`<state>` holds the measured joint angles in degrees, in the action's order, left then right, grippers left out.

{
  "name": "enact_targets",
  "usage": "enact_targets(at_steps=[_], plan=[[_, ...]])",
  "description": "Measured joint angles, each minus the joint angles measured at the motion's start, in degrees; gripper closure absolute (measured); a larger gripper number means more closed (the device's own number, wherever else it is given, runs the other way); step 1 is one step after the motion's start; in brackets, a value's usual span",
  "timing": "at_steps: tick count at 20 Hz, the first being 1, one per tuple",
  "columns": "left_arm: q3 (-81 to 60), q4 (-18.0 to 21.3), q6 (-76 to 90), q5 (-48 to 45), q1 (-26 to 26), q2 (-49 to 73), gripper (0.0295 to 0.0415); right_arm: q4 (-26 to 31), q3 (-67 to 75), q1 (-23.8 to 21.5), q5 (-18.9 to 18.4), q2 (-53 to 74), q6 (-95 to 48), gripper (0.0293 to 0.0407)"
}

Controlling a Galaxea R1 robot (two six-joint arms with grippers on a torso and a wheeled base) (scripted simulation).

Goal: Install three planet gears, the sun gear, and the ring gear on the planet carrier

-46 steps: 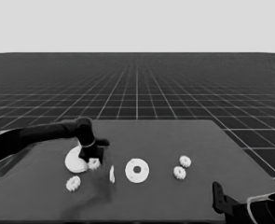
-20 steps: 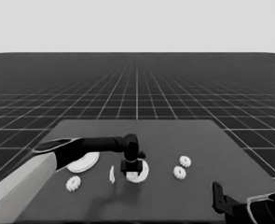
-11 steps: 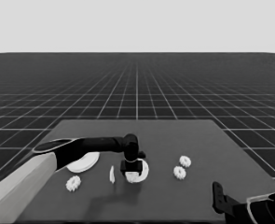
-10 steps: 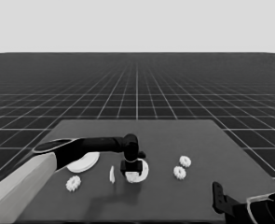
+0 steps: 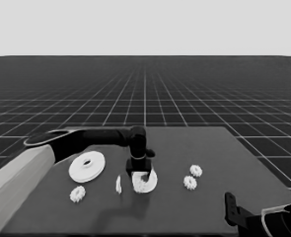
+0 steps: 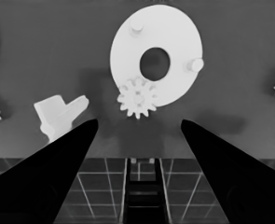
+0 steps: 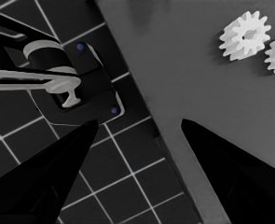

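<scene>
The left gripper (image 5: 141,172) is hanging directly above the smaller round part (image 5: 146,181), which is lying near the middle of the table (image 5: 204,148). Its fingers are spread wide apart and are pinching nothing. In the left wrist view one gear (image 6: 137,98) is sitting on the rim of the smaller round part (image 6: 156,55), over the spot where a third peg should be, and two more pegs on this part are standing bare.

I judge that the step in hand is the seating of this first gear. To do it well, the gripper should be rising straight up, without any sideways drift, so that the fingers are not touching the teeth. The gear looks flat, but whether its hole is fully down on a peg I cannot tell.

Beside the smaller round part, on the side of the left arm, the thin white piece (image 5: 118,184) is lying near; the larger round part (image 5: 87,166) is farther on that side, and one gear (image 5: 77,193) is in front of it. Two more gears (image 5: 193,177) are lying on the opposite side of the smaller round part, touching or almost touching each other.

In the head view the gripper is hiding part of the smaller round part and the seated gear. The right gripper (image 5: 232,210) is waiting at the table's near corner, far from the smaller round part, with its fingers spread and empty.
</scene>
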<state>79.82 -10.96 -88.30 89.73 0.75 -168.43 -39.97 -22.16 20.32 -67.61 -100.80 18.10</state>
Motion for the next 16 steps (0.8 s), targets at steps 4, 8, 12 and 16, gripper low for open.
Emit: enact_targets(at_steps=[4,8,12,16], plan=[[-23.6,-0.1,19.1,-4.0,0.7,42.7,0.0326,0.0,0.0,0.0,0.0,0.0,0.0,0.0315],[-20.3,0.5,26.0,-5.4,0.7,46.8,0.0326,0.0,0.0,0.0,0.0,0.0,0.0,0.0315],[-15.8,-7.2,27.9,-10.4,9.7,45.1,0.0326,0.0,0.0,0.0,0.0,0.0,0.0,0.0315],[-12.4,-10.2,28.8,-12.9,13.6,43.5,0.0326,0.0,0.0,0.0,0.0,0.0,0.0,0.0315]])
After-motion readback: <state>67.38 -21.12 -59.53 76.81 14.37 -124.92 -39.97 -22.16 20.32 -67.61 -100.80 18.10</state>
